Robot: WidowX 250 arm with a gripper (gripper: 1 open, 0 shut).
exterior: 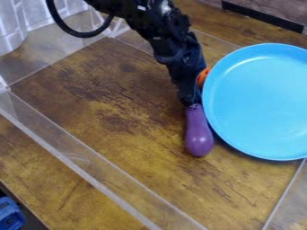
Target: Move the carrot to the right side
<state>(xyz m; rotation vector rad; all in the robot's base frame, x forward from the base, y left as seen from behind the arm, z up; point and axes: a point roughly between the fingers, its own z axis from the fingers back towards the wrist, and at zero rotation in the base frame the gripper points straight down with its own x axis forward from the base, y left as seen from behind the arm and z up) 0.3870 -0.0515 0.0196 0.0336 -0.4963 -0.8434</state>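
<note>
The carrot [204,74] shows only as a small orange patch between my gripper and the rim of the blue plate; most of it is hidden behind the arm. My gripper [188,93] is dark and points down at the table, just left of the plate and right above the top end of the purple eggplant [197,130]. The fingers are hidden in the dark mass, so I cannot tell if they are open or shut, or whether they hold the carrot.
A large light-blue plate [258,135] lies on the right of the wooden table. The eggplant lies along its left rim. Clear plastic walls [72,148] border the table at the left and front.
</note>
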